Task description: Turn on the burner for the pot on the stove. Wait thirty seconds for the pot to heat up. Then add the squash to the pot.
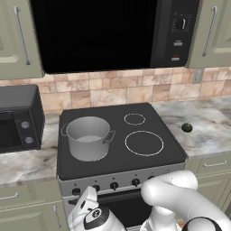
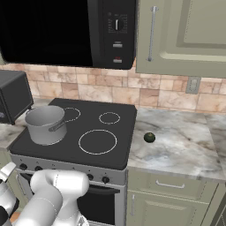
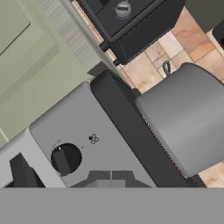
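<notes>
- Black glass-top stove (image 1: 118, 151) set between marble counters (image 2: 176, 145), silver front panel carrying a row of small black knobs (image 1: 114, 185).
- Dark microwave (image 1: 99, 31) hanging above, with tan tile wall behind the cooktop.
- Small black toaster oven (image 1: 18, 117) standing on the counter left of the stove.
- Grey steel pot (image 1: 88, 137) upright on the front-left burner (image 1: 67, 160), no lid, interior looking empty; seen close from the side in the hand view (image 3: 188, 118).
- Large thin white ring (image 1: 144, 143) at front right of the glass, small thin white ring (image 1: 134, 118) behind it, both uncovered.
- Gripper (image 3: 111, 177) low in front of the stove's left end, fingers shut together with nothing between them, just beside a black knob (image 3: 64, 159) on the silver panel; contact with the knob impossible to tell.
- Dark green squash (image 1: 187, 127) resting on the right counter, well apart from the pot, near the stove's right edge.
</notes>
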Controlling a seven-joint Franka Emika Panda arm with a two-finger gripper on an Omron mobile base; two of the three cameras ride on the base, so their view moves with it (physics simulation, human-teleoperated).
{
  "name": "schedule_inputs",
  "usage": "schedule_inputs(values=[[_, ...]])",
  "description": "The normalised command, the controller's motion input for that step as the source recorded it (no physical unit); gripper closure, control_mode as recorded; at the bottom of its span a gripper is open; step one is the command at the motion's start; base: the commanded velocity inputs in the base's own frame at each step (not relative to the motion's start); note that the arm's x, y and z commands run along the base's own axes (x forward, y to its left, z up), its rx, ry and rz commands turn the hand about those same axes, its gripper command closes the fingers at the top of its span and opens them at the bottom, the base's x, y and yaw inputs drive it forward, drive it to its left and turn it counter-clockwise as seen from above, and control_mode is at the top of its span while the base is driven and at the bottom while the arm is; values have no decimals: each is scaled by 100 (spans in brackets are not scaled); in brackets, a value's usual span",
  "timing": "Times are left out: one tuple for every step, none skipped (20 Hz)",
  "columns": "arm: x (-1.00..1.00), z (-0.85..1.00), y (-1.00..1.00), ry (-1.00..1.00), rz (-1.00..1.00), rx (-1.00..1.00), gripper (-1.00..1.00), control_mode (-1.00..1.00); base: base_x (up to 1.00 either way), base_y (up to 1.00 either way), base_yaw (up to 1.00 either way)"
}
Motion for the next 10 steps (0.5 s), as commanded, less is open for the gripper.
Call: schedule_inputs(values=[[0, 0, 0, 0, 0, 0, 100, -100, 0, 0, 0], [0, 0, 0, 0, 0, 0, 100, -100, 0, 0, 0], [0, 0, 0, 0, 0, 0, 100, -100, 0, 0, 0], [0, 0, 0, 0, 0, 0, 100, -100, 0, 0, 0], [0, 0, 0, 0, 0, 0, 100, -100, 0, 0, 0], [0, 0, 0, 0, 0, 0, 100, -100, 0, 0, 0], [0, 0, 0, 0, 0, 0, 100, -100, 0, 0, 0], [0, 0, 0, 0, 0, 0, 100, -100, 0, 0, 0], [0, 0, 0, 0, 0, 0, 100, -100, 0, 0, 0], [0, 0, 0, 0, 0, 0, 100, -100, 0, 0, 0]])
